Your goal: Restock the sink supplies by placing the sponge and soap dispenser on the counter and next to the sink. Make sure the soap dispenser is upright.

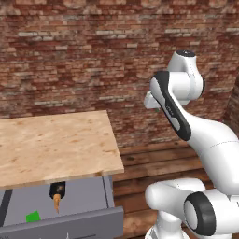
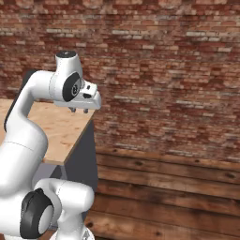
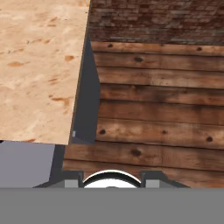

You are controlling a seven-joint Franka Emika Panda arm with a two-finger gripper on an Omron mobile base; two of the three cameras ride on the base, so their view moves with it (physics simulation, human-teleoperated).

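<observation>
Worktop: light tan mottled wood-grain worktop slab (image 1: 53,144) over dark grey cabinets; it fills the 10 o'clock part of my hand view.
Drawer: an open grey drawer (image 1: 84,198) under the slab's front edge, seen from the left base view.
Soap dispenser: small slim bottle, black rounded end and orange-brown tapered end (image 1: 57,195), lying in the drawer, tapered end toward 6 o'clock.
Sponge: small flat bright-green square block (image 1: 32,216), in the same drawer, near the bottle at its 8 o'clock.
Jaws (image 2: 78,110): raised over the floor beyond the slab's right front corner, empty; I cannot tell how far apart they stand.
Right base view: brick wall (image 2: 164,70) and wooden plank floor (image 2: 164,187).
Writing: none legible.
</observation>
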